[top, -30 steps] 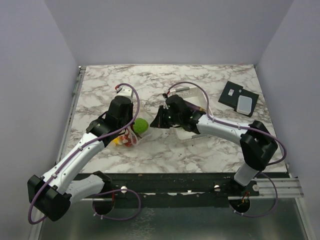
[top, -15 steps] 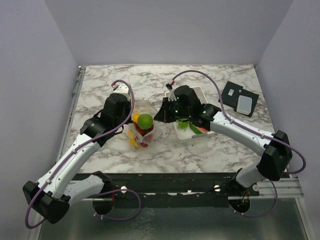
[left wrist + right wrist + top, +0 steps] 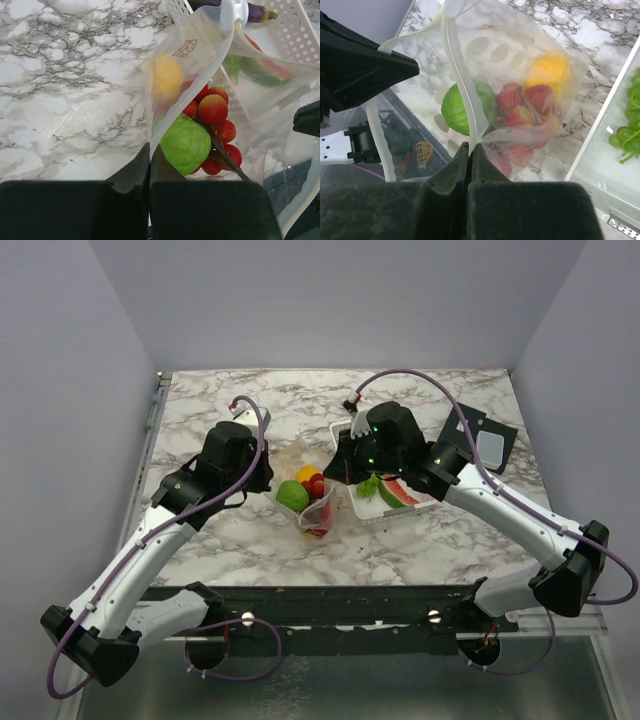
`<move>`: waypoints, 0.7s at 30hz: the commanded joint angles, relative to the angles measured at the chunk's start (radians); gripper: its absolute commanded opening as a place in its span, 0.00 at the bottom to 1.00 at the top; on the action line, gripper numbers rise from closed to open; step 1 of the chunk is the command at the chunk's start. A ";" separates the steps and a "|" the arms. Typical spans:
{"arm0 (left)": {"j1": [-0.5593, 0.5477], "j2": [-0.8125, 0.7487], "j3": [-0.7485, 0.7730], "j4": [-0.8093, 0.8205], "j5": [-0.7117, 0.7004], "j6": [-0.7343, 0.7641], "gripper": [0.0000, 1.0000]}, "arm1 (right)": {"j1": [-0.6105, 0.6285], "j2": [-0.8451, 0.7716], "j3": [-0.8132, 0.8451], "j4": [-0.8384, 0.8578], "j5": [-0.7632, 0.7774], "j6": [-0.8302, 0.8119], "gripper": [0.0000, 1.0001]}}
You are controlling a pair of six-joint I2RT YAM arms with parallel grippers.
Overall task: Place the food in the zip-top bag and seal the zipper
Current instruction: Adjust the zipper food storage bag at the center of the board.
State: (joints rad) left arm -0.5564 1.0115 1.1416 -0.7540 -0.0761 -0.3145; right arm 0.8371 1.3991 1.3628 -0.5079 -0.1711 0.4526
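The zip-top bag [image 3: 312, 506] hangs between both grippers, just left of the white basket [image 3: 372, 512]. My left gripper [image 3: 149, 150] is shut on one edge of the bag's mouth. My right gripper [image 3: 470, 146] is shut on the opposite edge. The zipper [image 3: 456, 75] is a white strip; its two sides stand apart, meeting at a white slider [image 3: 452, 7]. Inside the bag lie food pieces: a green one [image 3: 185, 144], a red cherry cluster [image 3: 216, 125] and a yellow one [image 3: 166, 75]. A watermelon slice [image 3: 398, 495], green grapes [image 3: 632, 135] and the eggplant [image 3: 256, 11] are in the basket.
A black flat object with a pale card [image 3: 480, 435] lies at the back right of the marble table [image 3: 220, 410]. The dark front rail [image 3: 330, 602] runs along the table's near edge. Grey walls close in the left, right and back.
The bag has shifted a little to the right, still beside the basket, with both grippers still shut on it. The right arm has lifted and swung back, uncovering the basket.
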 commanded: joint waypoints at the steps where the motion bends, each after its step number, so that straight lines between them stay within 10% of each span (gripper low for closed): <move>1: 0.003 0.018 -0.033 0.027 0.031 -0.035 0.00 | 0.007 0.017 -0.021 0.001 0.063 -0.021 0.01; 9: 0.003 0.124 -0.205 0.149 -0.012 -0.088 0.00 | 0.007 0.176 -0.094 0.042 0.055 -0.010 0.01; 21: 0.003 0.006 0.098 0.120 0.071 -0.063 0.00 | 0.007 0.000 0.132 -0.058 0.129 -0.059 0.01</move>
State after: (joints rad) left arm -0.5560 1.0706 1.1580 -0.6521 -0.0402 -0.3798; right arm 0.8379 1.4761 1.4109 -0.5346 -0.0906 0.4229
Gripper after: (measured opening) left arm 0.003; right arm 0.014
